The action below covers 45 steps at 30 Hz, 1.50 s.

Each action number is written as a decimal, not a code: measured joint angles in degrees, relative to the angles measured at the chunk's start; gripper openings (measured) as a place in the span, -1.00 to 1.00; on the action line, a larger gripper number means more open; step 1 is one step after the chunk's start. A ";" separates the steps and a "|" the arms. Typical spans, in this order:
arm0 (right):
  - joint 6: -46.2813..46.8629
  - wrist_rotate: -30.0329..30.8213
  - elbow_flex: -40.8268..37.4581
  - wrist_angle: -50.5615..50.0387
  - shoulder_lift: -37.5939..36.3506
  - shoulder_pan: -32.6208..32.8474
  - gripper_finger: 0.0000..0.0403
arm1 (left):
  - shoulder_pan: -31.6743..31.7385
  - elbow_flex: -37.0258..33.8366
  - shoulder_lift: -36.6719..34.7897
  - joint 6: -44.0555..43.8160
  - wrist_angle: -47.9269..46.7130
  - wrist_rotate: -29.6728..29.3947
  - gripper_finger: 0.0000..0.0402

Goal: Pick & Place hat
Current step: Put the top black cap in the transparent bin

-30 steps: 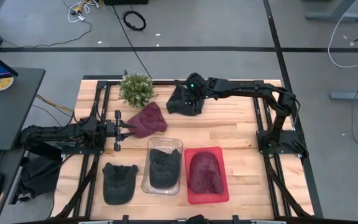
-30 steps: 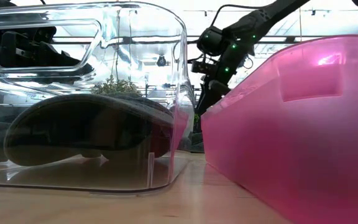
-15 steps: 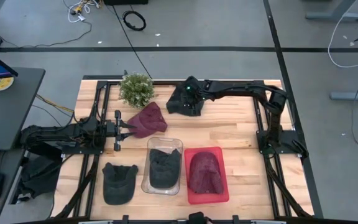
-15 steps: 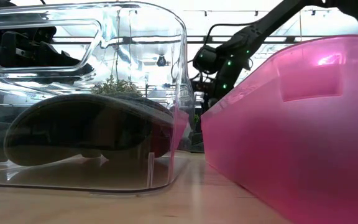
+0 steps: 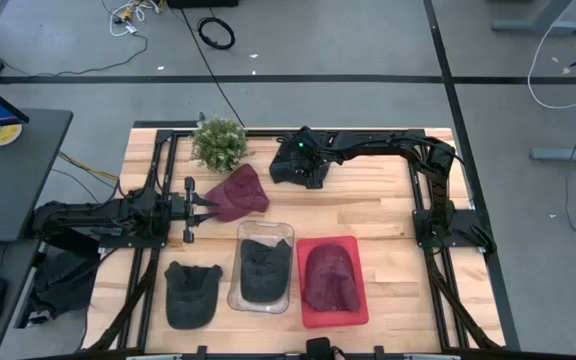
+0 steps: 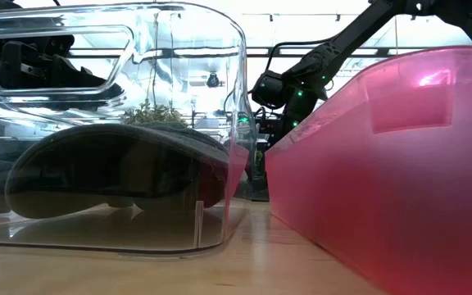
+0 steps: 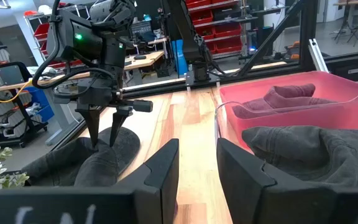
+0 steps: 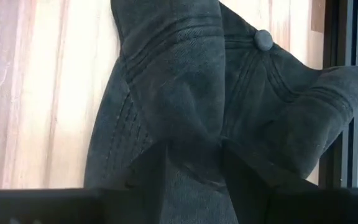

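Observation:
A dark grey hat [image 5: 290, 170] lies flat on the table at the far middle. My right gripper [image 7: 104, 142] is open over its crown [image 8: 185, 68], one finger on either side of a raised fold. My left gripper [image 7: 197, 177] waits open at the table's left, level, beside a maroon hat [image 5: 238, 193] lying on the wood. Another dark hat [image 5: 190, 293] lies near the front left. My right gripper comes at the dark hat from above, slanting down. Its open fingertips [image 7: 96, 143] end at the crown's cloth, on either side of a raised fold [image 8: 191, 124] that runs between them. The hat lies on the table. Whether the tips press in, I cannot tell.
A clear bin [image 5: 243, 300] holds a dark hat, and a red bin [image 5: 303, 315] beside it holds a maroon hat, both near the front middle. A small green plant [image 5: 219, 143] stands at the far left of the dark hat. Bare wood lies right of the bins.
My right gripper has come down onto the dark hat at the far middle, shifting slightly toward the table's front and tipping a little more downward. The hat has stayed where it was. The finger gap looks unchanged.

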 joint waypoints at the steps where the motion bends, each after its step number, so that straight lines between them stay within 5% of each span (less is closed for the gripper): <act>1: -0.02 0.12 0.00 0.01 0.00 -0.07 -0.26 | 0.02 0.00 0.00 0.00 0.00 0.01 -0.43; 10: -1.22 4.11 0.00 -2.03 0.00 -1.71 -0.94 | 0.00 -0.01 0.00 0.00 0.00 0.00 -0.43; 26: 17.56 4.62 0.00 -5.07 -9.36 -0.09 -0.99 | 0.00 -0.01 0.00 0.00 0.00 0.00 -0.43; 45: 34.15 18.56 0.00 -9.25 -16.79 21.83 -1.00 | 0.00 0.00 0.00 0.00 0.02 0.00 -0.43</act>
